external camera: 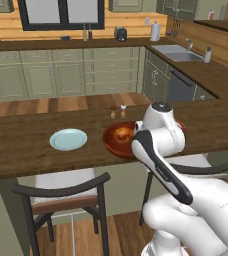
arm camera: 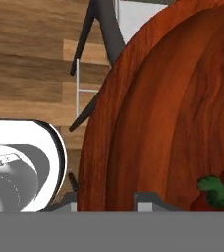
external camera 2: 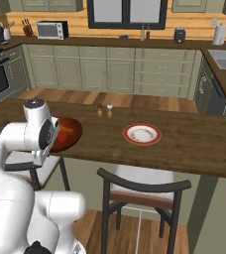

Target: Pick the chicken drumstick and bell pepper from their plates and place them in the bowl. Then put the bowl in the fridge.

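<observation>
The wide, shallow, reddish-brown bowl (external camera: pixel 117 141) of polished wood sits at the near edge of the dark wooden counter (external camera: pixel 21 145). It holds the glossy orange-brown chicken drumstick (external camera: pixel 122 134) and, seen in the hand view, the red bell pepper (arm camera: pixel 217 194) with its green stem. In that close view the bowl's rim runs down between the two dark finger tips, so the robot's two-finger gripper (arm camera: pixel 106 199) appears clamped on the rim, jaws well apart. One flat, round, pale blue plate (external camera: pixel 68 139) lies bare to the left; a second plate (external camera 2: pixel 142 134), which looks red-rimmed and smeared, lies well apart to the right. Two small shakers (external camera 2: pixel 104 110) stand behind the bowl. Below the counter stand dark-framed chairs (external camera: pixel 61 192) with pale seats.

The step in hand is judged to be lifting the loaded bowl for the fridge. A rim grip on smooth wood invites tilting, so the lift should stay level and slow, and clear the chair backs before turning.
</observation>
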Available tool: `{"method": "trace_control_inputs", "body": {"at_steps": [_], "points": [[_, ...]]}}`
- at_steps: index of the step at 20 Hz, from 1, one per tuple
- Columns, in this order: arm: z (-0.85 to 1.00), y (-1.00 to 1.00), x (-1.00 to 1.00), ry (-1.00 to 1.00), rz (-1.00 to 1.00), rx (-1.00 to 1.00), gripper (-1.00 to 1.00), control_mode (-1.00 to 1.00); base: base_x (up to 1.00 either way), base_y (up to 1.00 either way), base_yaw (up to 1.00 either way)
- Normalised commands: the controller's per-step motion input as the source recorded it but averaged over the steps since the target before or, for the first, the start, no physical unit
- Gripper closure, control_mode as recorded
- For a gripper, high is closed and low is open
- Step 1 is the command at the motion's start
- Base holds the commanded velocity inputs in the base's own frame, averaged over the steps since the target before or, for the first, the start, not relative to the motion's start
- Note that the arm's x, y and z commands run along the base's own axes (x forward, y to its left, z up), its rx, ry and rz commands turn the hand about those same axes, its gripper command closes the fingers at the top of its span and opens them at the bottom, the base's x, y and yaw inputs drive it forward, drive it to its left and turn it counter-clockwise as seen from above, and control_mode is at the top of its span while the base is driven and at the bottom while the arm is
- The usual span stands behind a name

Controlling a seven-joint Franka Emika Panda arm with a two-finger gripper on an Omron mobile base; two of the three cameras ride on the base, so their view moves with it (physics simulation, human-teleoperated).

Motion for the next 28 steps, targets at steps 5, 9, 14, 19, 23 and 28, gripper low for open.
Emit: {"method": "trace_control_inputs", "body": {"at_steps": [5,9,14,19,23,28], "points": [[0.00,-0.49,-0.99,0.05,0.09,-0.07,1.00,-1.00,0.00,0.00,0.00],[0.00,-0.76,-0.50,0.00,0.01,0.00,1.00,-1.00,0.00,0.00,0.00],[0.00,-0.32,-0.06,0.00,0.00,0.00,1.00,-1.00,0.00,0.00,0.00],[0.00,-0.09,-0.56,-0.03,0.00,0.03,1.00,-1.00,0.00,0.00,0.00],[0.00,-0.03,-0.64,-0.12,-0.01,0.08,1.00,-1.00,0.00,0.00,0.00],[0.00,-0.02,-0.07,-0.01,0.00,0.02,1.00,-1.00,0.00,0.00,0.00]]}}
